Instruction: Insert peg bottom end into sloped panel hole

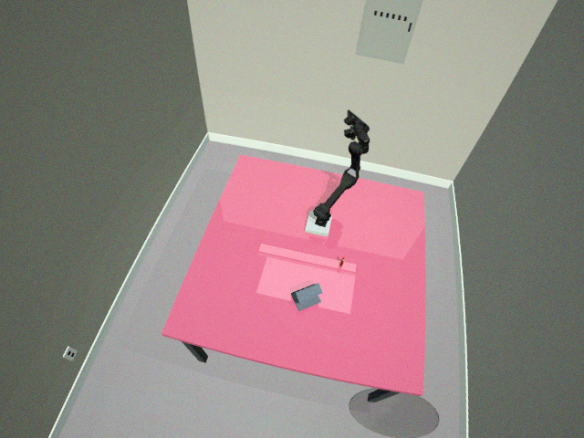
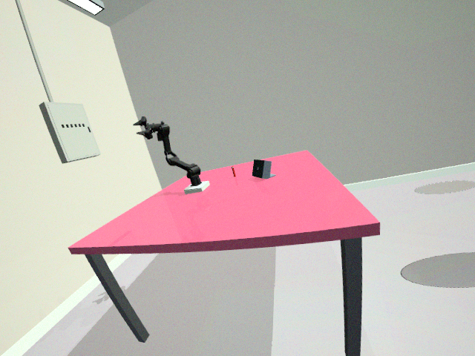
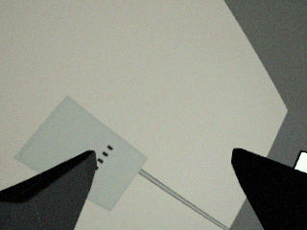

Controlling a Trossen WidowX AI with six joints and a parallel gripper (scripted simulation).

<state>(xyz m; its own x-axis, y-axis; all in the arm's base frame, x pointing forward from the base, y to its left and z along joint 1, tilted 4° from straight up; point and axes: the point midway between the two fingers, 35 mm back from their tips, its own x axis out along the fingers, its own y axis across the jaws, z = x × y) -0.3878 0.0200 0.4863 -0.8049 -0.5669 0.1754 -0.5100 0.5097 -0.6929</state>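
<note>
And here we are, the claw (image 1: 346, 124) (image 2: 136, 128) (image 3: 164, 156) is hanging high and wide open, its two fingers standing well apart and gripping nothing. It's pointing toward the pale wall (image 1: 283, 94) (image 2: 76, 46) (image 3: 168, 72), and the wrist view is showing the wall box (image 1: 386, 42) (image 2: 74, 133) (image 3: 72, 134) partly behind one finger, with a thin pipe (image 2: 34, 53) (image 3: 182, 198) running off from it.

Now to the red peg (image 1: 341, 261) (image 2: 233, 171): it's standing upright on the pink table (image 1: 283, 339) (image 2: 230, 225), well apart from the claw and far below it. The arm (image 1: 349, 178) (image 2: 179, 162) is rising from its white base (image 1: 311, 229) (image 2: 204, 186) and leaning away from the peg, so the claw is sitting on one side of the base while the peg is waiting on the other. The wrist view isn't catching the peg between those fingers at all.

Over at the sloped panel (image 1: 307, 296) (image 2: 262, 168), the dark face is turning toward the robot's right, and a small mark is showing on it, too small to read clearly. The peg is standing outside the panel, not touching it, off toward the robot's left and nearer the base than the panel is.
</note>
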